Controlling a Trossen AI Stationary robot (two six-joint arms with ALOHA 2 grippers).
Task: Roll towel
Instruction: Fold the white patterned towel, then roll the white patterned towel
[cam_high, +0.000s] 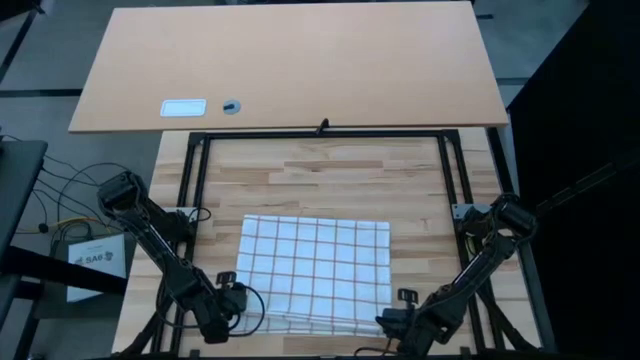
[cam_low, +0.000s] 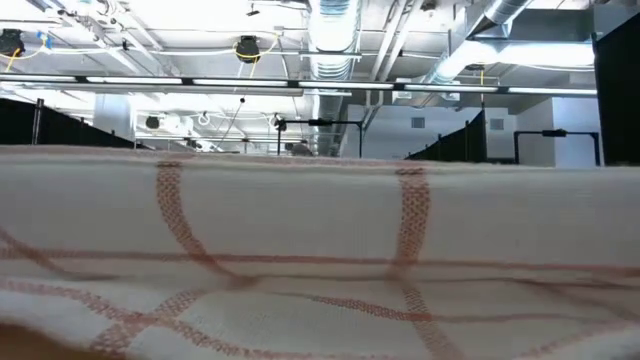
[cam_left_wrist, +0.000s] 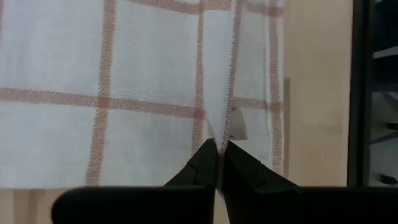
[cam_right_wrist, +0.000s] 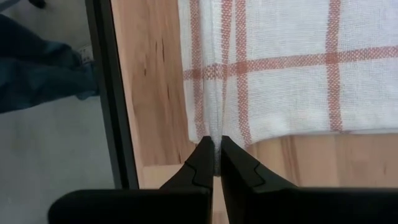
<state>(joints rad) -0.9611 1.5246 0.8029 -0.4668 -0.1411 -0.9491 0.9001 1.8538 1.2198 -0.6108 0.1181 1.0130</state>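
The towel, white with thin brown-orange check lines, lies spread on the wooden tabletop. Its near edge shows several layers. In the low view the towel fills the lower picture as a raised band. My left gripper is at the towel's near left corner, shut on cloth. My right gripper is at the near right corner, also shut on cloth. My left gripper pinches a narrow raised ridge of cloth between its two fingers, close to the towel's left side edge and a little in from the near edge. The fingers come steeply from above. The rest of the towel lies on the table. My right gripper pinches a narrow ridge of cloth between its two fingers, right at the towel's near edge by the right corner. The fingers point steeply down. The cloth around the pinch is raised a little off the table.
A black frame borders the work area. Beyond it a lighter board carries a small white card and a small round thing. In the right wrist view a person's legs show beside the table.
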